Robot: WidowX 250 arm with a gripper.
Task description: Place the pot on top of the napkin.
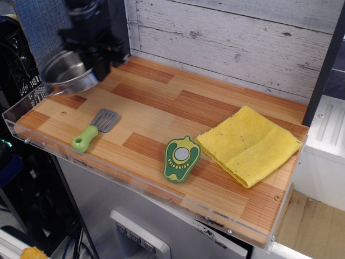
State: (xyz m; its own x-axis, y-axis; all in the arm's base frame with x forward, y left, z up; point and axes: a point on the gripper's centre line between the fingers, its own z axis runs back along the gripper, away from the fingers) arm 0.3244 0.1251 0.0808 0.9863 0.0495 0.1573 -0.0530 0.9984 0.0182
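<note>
The shiny steel pot (67,73) hangs tilted in the air above the table's far left corner, clear of the wood. My black gripper (96,69) is blurred by motion and grips the pot's right rim, shut on it. The yellow napkin (249,144) lies flat at the right end of the table, far from the pot, with nothing on it.
A grey spatula with a green handle (91,130) lies at the front left. A green pepper-shaped toy (180,158) rests just left of the napkin. A clear plastic lip (13,116) borders the left and front edges. A planked wall stands behind.
</note>
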